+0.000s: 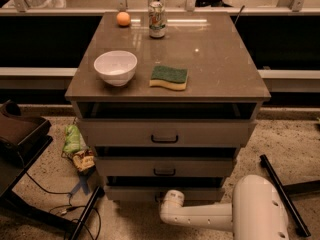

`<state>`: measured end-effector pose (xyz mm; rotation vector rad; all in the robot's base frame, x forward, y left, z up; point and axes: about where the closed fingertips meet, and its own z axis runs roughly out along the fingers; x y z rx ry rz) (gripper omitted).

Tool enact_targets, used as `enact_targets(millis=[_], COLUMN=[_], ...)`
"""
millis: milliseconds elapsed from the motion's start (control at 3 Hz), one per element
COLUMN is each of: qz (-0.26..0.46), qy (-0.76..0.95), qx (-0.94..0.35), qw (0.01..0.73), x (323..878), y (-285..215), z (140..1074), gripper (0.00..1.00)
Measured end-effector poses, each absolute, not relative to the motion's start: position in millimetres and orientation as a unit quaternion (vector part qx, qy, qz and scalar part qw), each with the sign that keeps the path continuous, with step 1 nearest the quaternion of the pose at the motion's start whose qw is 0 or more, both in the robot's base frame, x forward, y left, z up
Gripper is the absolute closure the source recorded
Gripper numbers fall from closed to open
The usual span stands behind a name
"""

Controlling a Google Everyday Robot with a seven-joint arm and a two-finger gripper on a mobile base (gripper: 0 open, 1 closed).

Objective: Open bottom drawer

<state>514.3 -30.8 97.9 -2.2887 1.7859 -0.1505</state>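
White claw (pixel 169 200) at slim grey-beige bottom drawer (pixel 132 192), centre; claw state cannot tell. Pull straight out, level.

Dim warm light, glare on countertop (pixel 215 59); gripper (pixel 169 198) at the shadowed bottom drawer (pixel 135 193).

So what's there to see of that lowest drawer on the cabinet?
The bottom drawer is the slimmest of three grey-beige fronts, plain and flat, and sits lowest in the cabinet. A dark gap runs above it, and its inside is not visible. The gripper, at the end of the white arm, is in front of the drawer's middle and covers the handle. Whether it touches the drawer cannot be seen.
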Motion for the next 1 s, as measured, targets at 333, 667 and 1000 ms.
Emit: enact_targets(millis=[333, 667, 1000], qz=[-0.051, -0.052, -0.056], qy=[0.61, 0.611, 0.62], qx=[-0.782, -0.781, -0.773], qw=[0.117, 0.118, 0.122], x=[514, 512, 492], y=[-31, -32, -39], z=[98, 100, 104], gripper=[0.95, 1.0, 1.0])
